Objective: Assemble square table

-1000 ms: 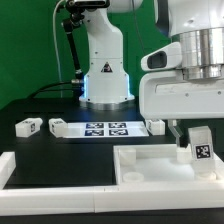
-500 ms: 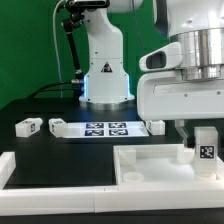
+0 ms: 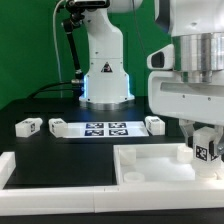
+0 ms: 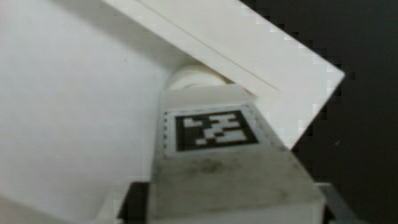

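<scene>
- The claw [image 3: 204,143] is closed partway on a small white leg [image 3: 206,153]. The block fills the gap between the two fingers [image 4: 326,203], and its black-and-white tag faces outward.
- In the wrist view, the held leg runs straight out from the claw. Its rounded end [image 4: 199,78] points at the inside of a corner of the square slab.
- The square slab [image 3: 150,168] is white with a raised rim and lies on the table directly below the claw. It reaches from there towards the exterior view's left.
- The leg's tip sits just inside the rim [image 4: 267,55] at that corner. I cannot tell whether it touches the slab.
- Three loose legs lie on the black table [image 3: 60,145], beyond the claw and on the far side of the slab.
- One loose leg [image 3: 155,123] is close to the claw. The second loose leg [image 3: 58,126] and the third loose leg [image 3: 28,126] are well off to the exterior view's left.
- The marker board [image 3: 105,129] lies flat between the nearest loose leg and the second one.
- A long white border rail [image 3: 50,168] lies beside the slab, on the side away from the claw.
- The robot's white base [image 3: 105,70] stands behind the marker board, well away from the claw.
</scene>
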